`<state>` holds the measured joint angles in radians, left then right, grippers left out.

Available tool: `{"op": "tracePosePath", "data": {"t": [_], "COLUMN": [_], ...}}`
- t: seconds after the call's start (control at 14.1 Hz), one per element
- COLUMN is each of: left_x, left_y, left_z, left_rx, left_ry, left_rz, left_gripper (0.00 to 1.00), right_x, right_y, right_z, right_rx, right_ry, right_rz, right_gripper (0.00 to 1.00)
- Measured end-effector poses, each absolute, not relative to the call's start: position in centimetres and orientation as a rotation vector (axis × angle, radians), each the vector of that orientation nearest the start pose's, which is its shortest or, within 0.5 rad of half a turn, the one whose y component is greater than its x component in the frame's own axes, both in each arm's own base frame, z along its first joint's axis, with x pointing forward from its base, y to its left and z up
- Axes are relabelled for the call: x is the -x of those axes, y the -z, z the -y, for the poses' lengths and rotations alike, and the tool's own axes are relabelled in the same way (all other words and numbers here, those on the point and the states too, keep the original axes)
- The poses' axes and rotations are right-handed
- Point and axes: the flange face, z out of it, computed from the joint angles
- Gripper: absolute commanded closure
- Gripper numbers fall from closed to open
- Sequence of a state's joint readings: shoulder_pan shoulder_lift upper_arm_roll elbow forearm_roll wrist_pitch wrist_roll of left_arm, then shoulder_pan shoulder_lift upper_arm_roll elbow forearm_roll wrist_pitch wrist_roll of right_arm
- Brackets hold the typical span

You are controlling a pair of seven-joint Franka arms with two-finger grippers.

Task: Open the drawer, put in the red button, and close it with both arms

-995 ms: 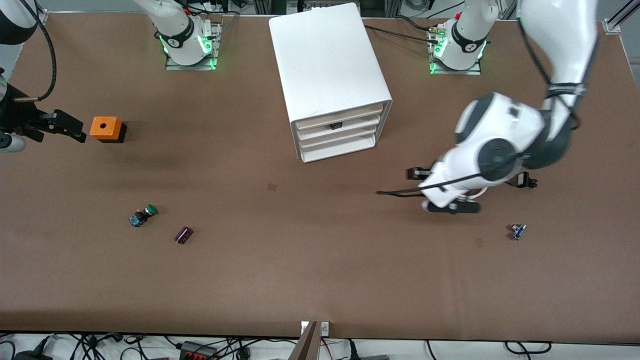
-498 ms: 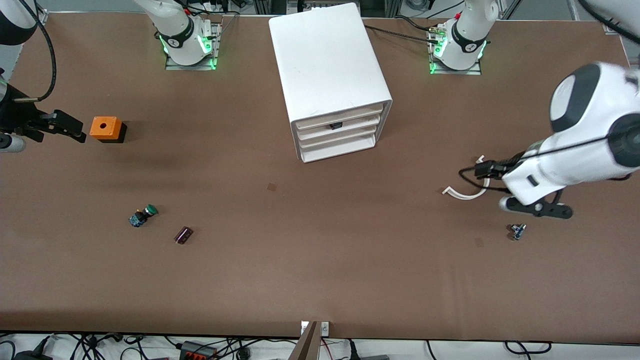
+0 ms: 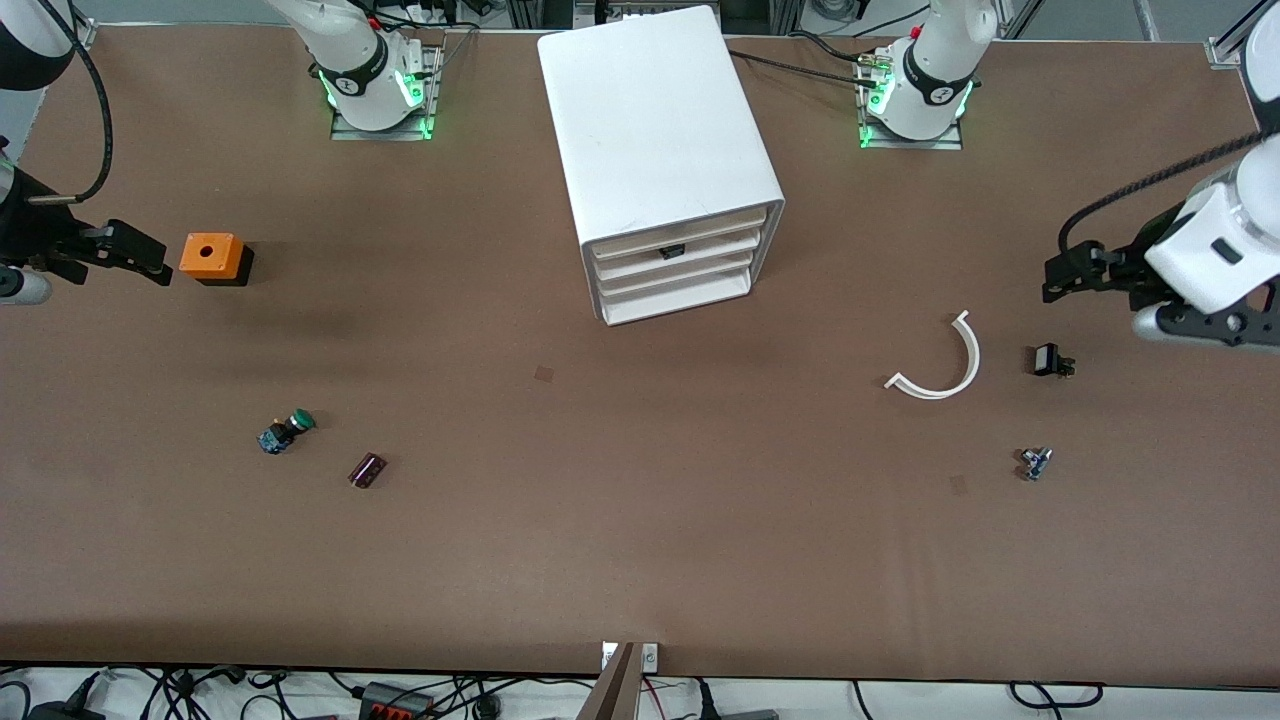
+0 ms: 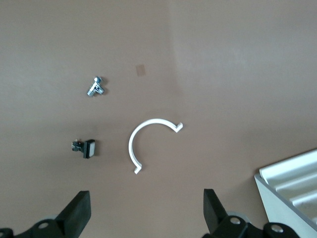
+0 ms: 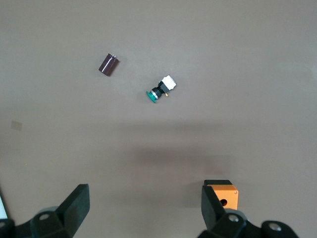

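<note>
Front view shows a wide brown table (image 3: 640,540) with a big white cabinet (image 3: 655,120) standing between the two arm bases. Its three tray drawers face the front camera and all sit pushed in. The middle drawer (image 3: 675,262) is closed, and a small dark item (image 3: 671,252) shows at the cabinet front just above it. No red button can be made out anywhere, so its place cannot be told.

At the left arm's end of the table, the left gripper (image 3: 1070,275) hangs over bare tabletop; the left wrist view shows its fingers (image 4: 77,215) spread wide apart, holding nothing. At the right arm's end, the right gripper (image 3: 150,260) hangs just beside an orange box with a hole (image 3: 210,257); the right wrist view shows its fingers (image 5: 74,206) also wide apart and empty.

A white curved strip (image 3: 940,365) lies on the table between the cabinet and the left gripper. A small black part (image 3: 1048,360) lies just beside it, and a small metal-and-blue part (image 3: 1035,462) lies nearer the front camera than both.

Toward the right arm's end, a green-capped switch (image 3: 285,431) lies on its side, with a small dark maroon cylinder (image 3: 367,470) near it, both nearer the front camera than the orange box.
</note>
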<state>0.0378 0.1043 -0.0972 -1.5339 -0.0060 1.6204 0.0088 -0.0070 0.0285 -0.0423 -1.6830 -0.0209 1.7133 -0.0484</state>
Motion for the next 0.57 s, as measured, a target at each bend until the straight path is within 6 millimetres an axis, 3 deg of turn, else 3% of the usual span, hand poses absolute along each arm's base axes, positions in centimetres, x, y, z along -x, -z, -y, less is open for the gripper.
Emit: {"op": "tracePosePath", "data": {"t": [0.21, 0.57], "left_x": [-57.3, -56.2], "left_y": [-59.1, -57.3], "left_z": [3.3, 3.4], "left_rx": [3.145, 3.091], "left_ry": [0.167, 0.051], "left_rz": [-0.101, -0.163], "left_gripper": [0.0, 0.0], "right_x": [-57.1, -57.1], "right_y": [-56.8, -56.7], "right_z": [2.9, 2.8], "right_rx": [3.163, 3.163], "right_ry": [0.001, 0.0], "right_rz": [0.006, 0.009], "right_gripper": [0.0, 0.0]}}
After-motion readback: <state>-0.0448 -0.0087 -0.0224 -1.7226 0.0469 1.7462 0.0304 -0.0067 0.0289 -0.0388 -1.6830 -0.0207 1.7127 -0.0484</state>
